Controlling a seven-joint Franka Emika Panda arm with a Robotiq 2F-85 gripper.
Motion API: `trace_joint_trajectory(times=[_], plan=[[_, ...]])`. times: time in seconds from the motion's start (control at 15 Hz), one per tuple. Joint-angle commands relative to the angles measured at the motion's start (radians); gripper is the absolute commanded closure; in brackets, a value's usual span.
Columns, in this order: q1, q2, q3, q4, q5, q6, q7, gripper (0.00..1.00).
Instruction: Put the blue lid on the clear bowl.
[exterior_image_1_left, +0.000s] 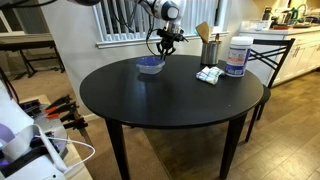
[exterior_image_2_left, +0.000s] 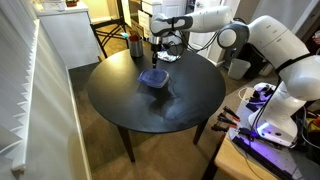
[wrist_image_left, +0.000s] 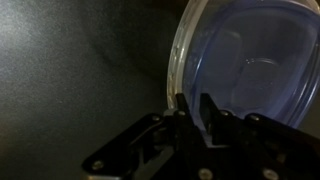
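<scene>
The clear bowl (exterior_image_1_left: 150, 68) stands on the round black table (exterior_image_1_left: 170, 105) near its far edge, also in the other exterior view (exterior_image_2_left: 153, 80). The blue lid (wrist_image_left: 250, 70) lies on top of it, inside the clear rim (wrist_image_left: 172, 70). It shows as a blue patch in both exterior views (exterior_image_1_left: 150, 62) (exterior_image_2_left: 153, 75). My gripper (exterior_image_1_left: 167, 42) (exterior_image_2_left: 163, 47) hangs a little above and behind the bowl. In the wrist view its fingers (wrist_image_left: 196, 112) are close together with nothing between them, and the bowl's near rim is just past the tips.
A white tub with a blue label (exterior_image_1_left: 237, 57), a silver cup holding utensils (exterior_image_1_left: 211, 48) and a small white bundle (exterior_image_1_left: 208, 75) stand on the table. A chair (exterior_image_1_left: 270, 60) is beside the table. A workbench with cables and clamps (exterior_image_1_left: 45, 125) is nearby.
</scene>
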Motion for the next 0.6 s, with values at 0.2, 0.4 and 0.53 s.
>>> trace_joint_trajectory(times=[0.2,0.4,0.53], plan=[[0.010,0.025,-0.005,0.057,-0.011,-0.034,0.000,0.31],[0.009,0.023,-0.004,0.058,-0.009,-0.031,-0.001,0.12],[0.008,0.016,-0.003,0.054,-0.008,-0.020,-0.003,0.02]])
